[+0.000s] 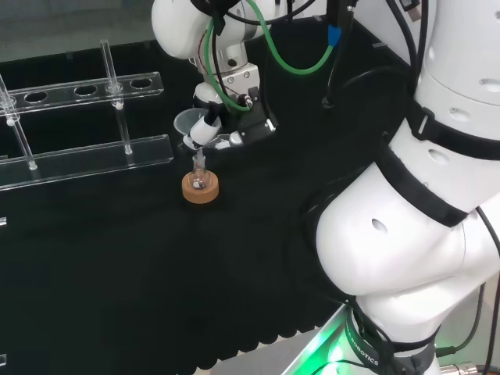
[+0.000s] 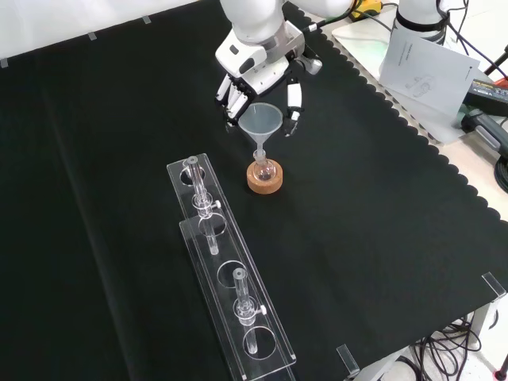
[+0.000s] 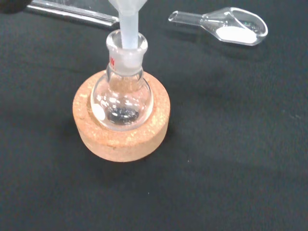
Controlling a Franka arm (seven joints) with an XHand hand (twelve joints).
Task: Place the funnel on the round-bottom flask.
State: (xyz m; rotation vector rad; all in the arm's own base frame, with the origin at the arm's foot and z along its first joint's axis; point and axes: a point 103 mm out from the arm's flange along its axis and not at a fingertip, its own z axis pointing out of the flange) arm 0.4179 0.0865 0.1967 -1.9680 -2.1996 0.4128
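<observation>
A small clear round-bottom flask [image 3: 122, 98] stands upright in a cork ring [image 3: 120, 134] on the black cloth. A translucent funnel [image 2: 261, 121] hangs over it, and its stem [image 3: 128, 24] reaches down into the flask's neck. The hand [image 2: 255, 67] comes in from the top of the front view, with fingers on one side of the funnel's cone and the thumb on the other, curled round it. In the head view the funnel [image 1: 188, 123] sits just left of the hand [image 1: 234, 129], above the flask [image 1: 199, 180] and the ring [image 1: 200, 190].
A long clear rack [image 2: 226, 274] with upright glass tubes lies close to the left of the flask in the front view; it also appears in the head view [image 1: 86, 156]. A clear scoop with white powder [image 3: 233, 30] lies near the flask. Papers [image 2: 425, 59] lie beyond the cloth's scalloped edge.
</observation>
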